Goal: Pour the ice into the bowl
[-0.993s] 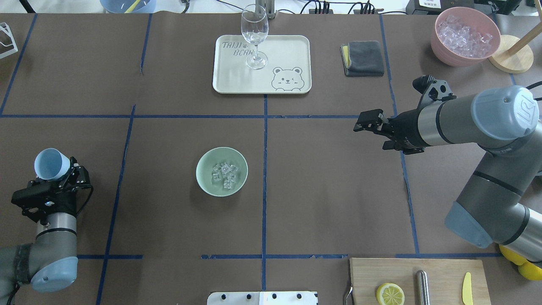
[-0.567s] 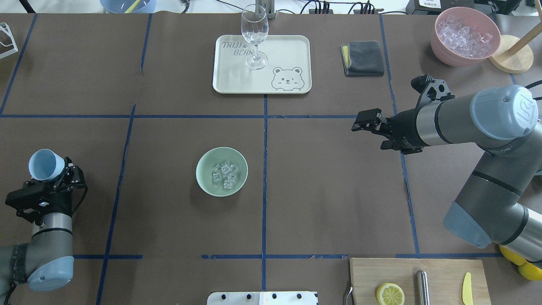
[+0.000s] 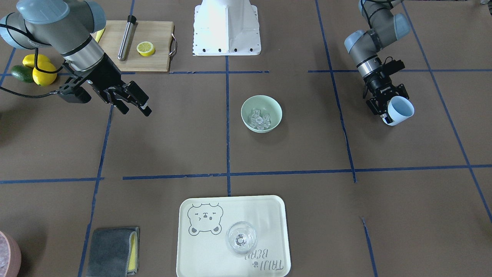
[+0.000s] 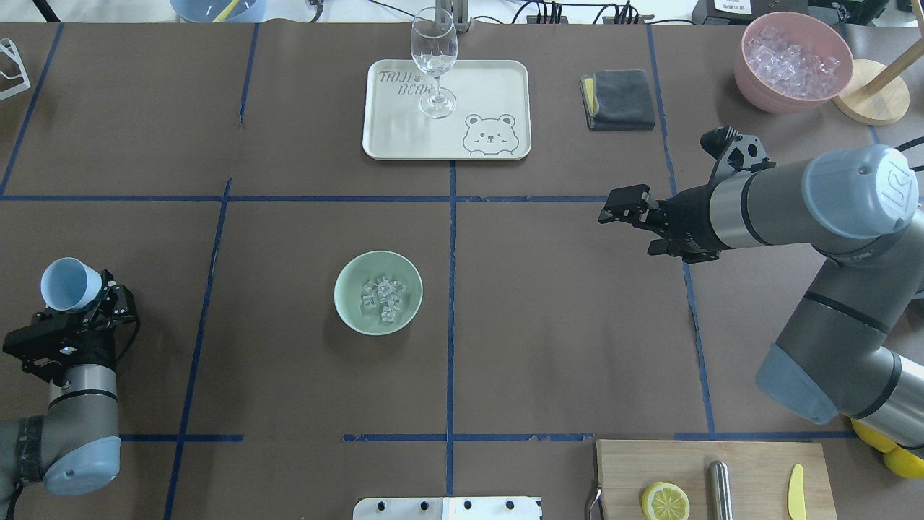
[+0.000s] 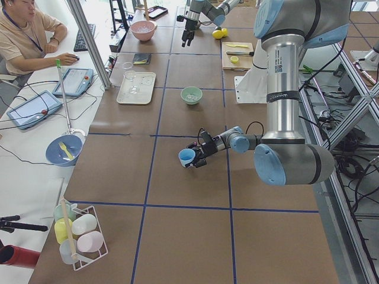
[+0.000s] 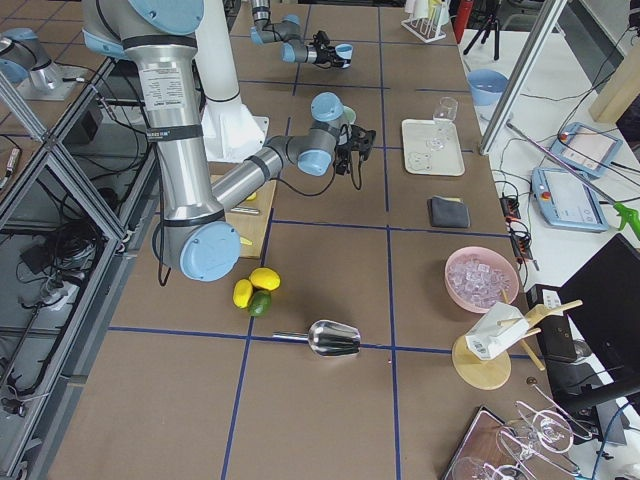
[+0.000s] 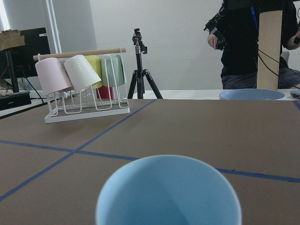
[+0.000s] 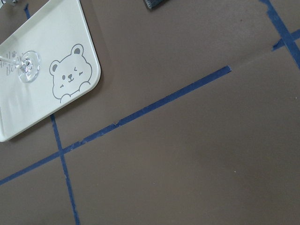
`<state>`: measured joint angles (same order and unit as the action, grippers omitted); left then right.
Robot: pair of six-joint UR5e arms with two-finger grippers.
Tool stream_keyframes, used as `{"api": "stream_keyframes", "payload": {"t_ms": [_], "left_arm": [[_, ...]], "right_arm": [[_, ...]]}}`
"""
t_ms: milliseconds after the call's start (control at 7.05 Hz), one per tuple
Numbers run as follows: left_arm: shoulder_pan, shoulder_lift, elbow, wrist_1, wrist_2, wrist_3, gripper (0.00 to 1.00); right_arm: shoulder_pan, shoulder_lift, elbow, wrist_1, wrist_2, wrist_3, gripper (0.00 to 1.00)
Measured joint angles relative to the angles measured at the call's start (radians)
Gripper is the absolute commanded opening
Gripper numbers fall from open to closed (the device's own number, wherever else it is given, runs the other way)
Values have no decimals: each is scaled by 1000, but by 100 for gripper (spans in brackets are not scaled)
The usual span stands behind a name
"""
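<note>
Round pale mint-green matte bowl (image 4: 346,278) sits on the brown-papered table (image 4: 563,332) nr centre, just left of the middle blue tape line in the overhead view. A small heap of clear ice cubes (image 4: 384,297) lies on the bowl's bottom. Left hand (image 4: 92,297) is well apart from the bowl, nr the table's left edge, fingers closed on the lower part of a light blue cup (image 4: 66,283), which is tilted w/ its mouth away from the wrist. Front view gives the cup's outer wall & rim. Left wrist cam looks into it: blue inner wall fills the frame's bottom, w/ a white wire rack of pastel cups (image 7: 89,114) beyond. Right hand (image 3: 135,109) hovers over the table, well apart from the bowl. Front view shows its two fingers spread w/ nothing btw them; overhead view shows them less clearly. Right wrist cam shows no fingers, only table, tape, a corner of the cream bear-print tray (image 8: 56,42) & the foot of a clear wine glass (image 8: 27,65). Overhead view shows the pink bowl of ice (image 4: 754,90) whole; front view clips it at the frame edge.
</note>
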<state>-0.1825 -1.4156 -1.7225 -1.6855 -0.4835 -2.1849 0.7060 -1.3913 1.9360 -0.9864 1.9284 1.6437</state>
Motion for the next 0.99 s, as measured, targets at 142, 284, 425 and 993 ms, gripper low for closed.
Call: {"api": "stream_keyframes", "payload": {"t_ms": [142,284,425,993], "left_arm": [[0,0,-2,1,-1,0,99],[-1,-1,-6,1,-2,3,100],[-2,-1,-9,1,-3,5,100],[-15,44,-84,1,-4,44,100]], "right_arm": [[0,0,2,0,0,0,100],[0,1,3,0,-1,1,100],[0,1,4,0,-1,2,100],[-2,2,4,0,-1,3,100]]}}
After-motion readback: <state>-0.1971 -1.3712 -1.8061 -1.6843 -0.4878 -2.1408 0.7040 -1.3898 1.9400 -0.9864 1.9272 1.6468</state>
